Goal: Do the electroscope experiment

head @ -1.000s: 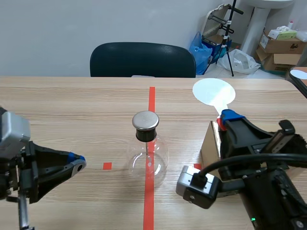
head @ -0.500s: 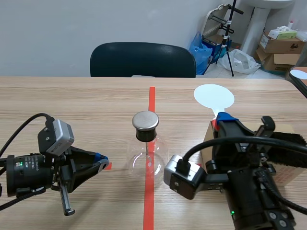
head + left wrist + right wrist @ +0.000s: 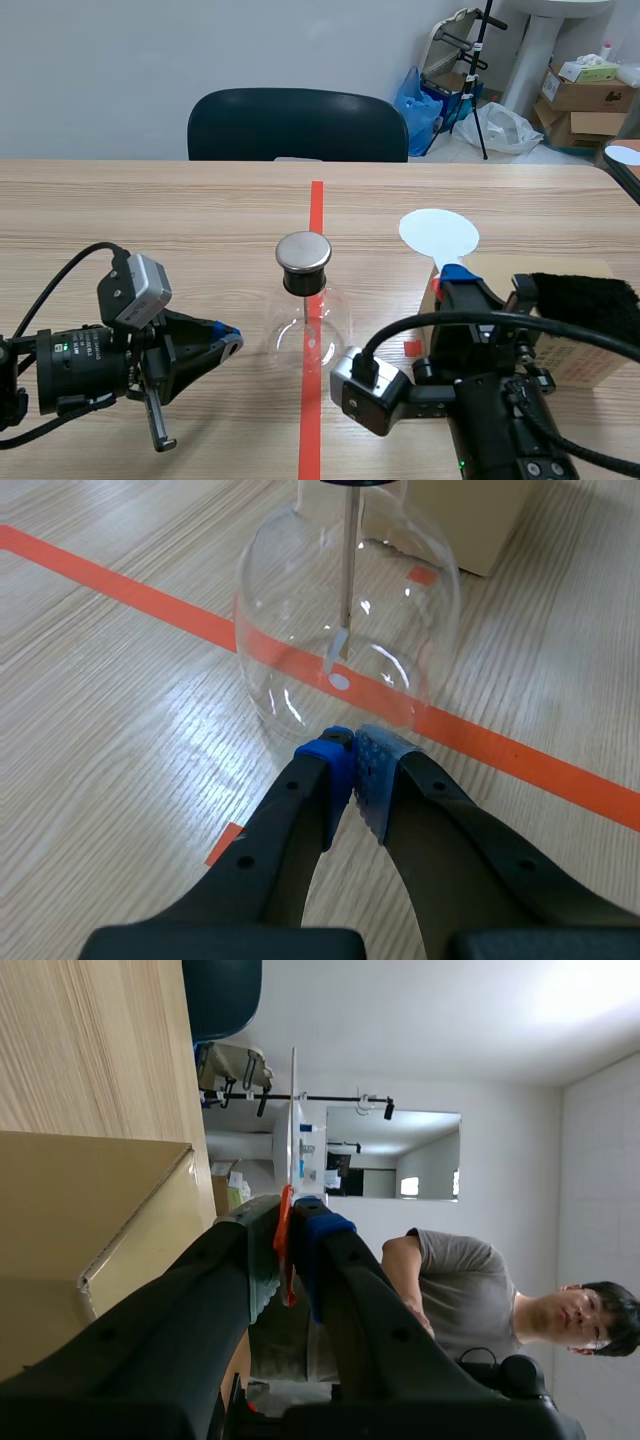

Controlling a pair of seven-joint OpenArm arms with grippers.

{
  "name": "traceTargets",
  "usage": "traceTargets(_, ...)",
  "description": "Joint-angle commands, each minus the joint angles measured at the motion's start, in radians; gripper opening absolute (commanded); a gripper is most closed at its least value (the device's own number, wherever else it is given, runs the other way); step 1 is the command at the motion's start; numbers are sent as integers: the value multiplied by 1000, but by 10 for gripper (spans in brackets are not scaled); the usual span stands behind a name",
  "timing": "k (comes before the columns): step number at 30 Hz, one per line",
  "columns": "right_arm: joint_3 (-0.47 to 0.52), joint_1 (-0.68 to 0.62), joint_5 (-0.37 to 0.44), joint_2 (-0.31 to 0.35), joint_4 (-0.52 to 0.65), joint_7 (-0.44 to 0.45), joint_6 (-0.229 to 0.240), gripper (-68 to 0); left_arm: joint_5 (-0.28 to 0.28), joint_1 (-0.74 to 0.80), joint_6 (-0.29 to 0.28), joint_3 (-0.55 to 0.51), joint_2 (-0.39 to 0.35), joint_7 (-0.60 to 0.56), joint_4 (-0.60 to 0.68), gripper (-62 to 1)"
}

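While left gripper [image 3: 352,755], pinched closed on nothing, sits just beside the flask electroscope [image 3: 307,335] on the centre tape [image 3: 316,215], probably to steady it, right gripper [image 3: 457,274] clamps the white disc paddle [image 3: 438,232] by its handle, apart from the metal cap [image 3: 303,252].

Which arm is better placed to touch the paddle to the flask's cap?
Right. The right fingers grip the white round paddle, raised beside the clear glass flask's grey metal cap; the left fingers are shut empty, low at its base.

flask [image 3: 290,340]: clear glossy glass | cap [image 3: 303,252]: brushed metal | table [image 3: 150,220]: matt wood | disc [image 3: 438,232]: matt
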Motion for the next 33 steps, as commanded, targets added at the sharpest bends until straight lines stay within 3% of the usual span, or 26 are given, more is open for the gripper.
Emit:
traceTargets(1,6,23,-1,7,20,-13,-11,-665,-12,-6,0,-5,3,-16,13,-578)
traceTargets(16,6,42,-1,8,25,17,-34,-665,-11,-5,11,-5,14,-14,13,-578)
traceTargets(33,6,38,-1,8,55,31,-21,-665,-11,-6,33,-5,17,-11,13,-578)
